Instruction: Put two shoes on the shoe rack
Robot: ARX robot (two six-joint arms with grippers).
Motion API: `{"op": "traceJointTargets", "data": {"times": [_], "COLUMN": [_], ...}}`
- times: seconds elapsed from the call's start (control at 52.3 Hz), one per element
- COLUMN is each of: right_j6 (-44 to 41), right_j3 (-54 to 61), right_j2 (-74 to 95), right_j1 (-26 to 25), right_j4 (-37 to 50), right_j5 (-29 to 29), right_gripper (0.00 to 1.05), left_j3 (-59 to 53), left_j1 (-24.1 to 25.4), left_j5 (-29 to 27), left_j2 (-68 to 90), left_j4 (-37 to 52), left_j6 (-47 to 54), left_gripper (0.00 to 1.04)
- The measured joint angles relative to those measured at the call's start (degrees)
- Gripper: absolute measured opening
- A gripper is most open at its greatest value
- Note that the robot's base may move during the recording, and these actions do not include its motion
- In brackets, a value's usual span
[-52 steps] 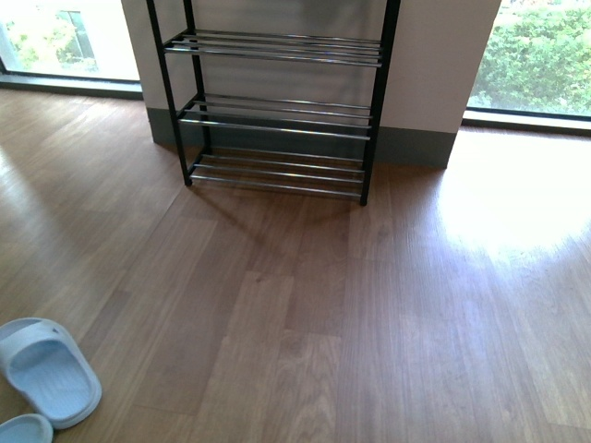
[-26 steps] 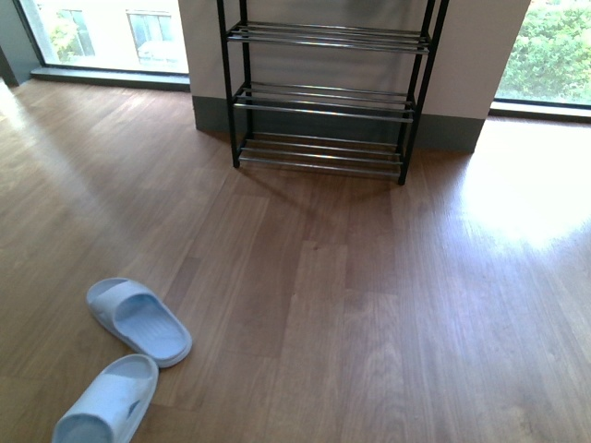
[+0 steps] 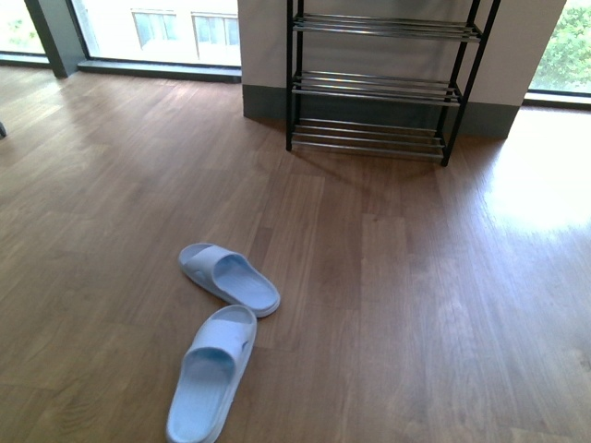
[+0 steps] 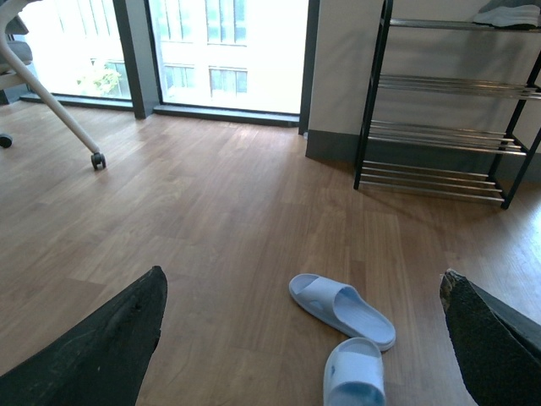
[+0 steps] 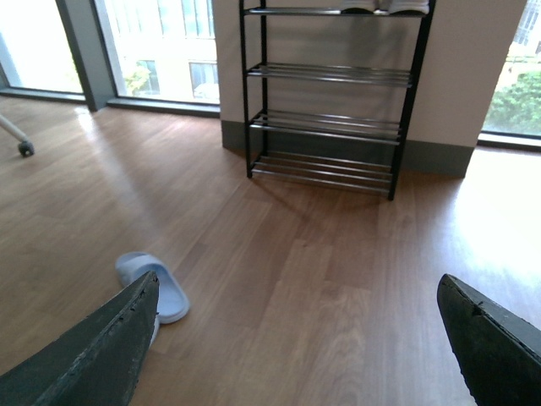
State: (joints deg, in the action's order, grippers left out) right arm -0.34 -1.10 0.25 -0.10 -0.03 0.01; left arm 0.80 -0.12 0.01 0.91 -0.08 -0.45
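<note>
The left gripper hangs over the floor with its jaws spread wide, holding and touching nothing. The right gripper is released the same way and is also empty. Two pale blue slippers lie ahead of the left gripper, clear of its fingers and left of centre in the front view. The nearer slipper points away from the robot. The farther slipper lies at an angle just beside its toe. In the right wrist view one slipper is partly hidden behind a finger. The wooden floor runs back to the shoe rack, well apart from the slippers, against a pale wall between bright windows.
</note>
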Motion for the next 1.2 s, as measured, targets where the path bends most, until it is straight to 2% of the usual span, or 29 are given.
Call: {"op": "traceJointTargets", "data": {"times": [1.204], "right_j6": [0.15], "right_j3": [0.00], "right_j2": [-0.04], "right_j1": [0.00], "right_j4": [0.00], "right_j5": [-0.17], "right_gripper": [0.96], "left_j3": [0.00], "left_j1": [-0.02], "left_j5": [-0.17], "left_j2": [0.00], "left_j4": [0.07], "left_j6": [0.02], "left_gripper": [0.95]}}
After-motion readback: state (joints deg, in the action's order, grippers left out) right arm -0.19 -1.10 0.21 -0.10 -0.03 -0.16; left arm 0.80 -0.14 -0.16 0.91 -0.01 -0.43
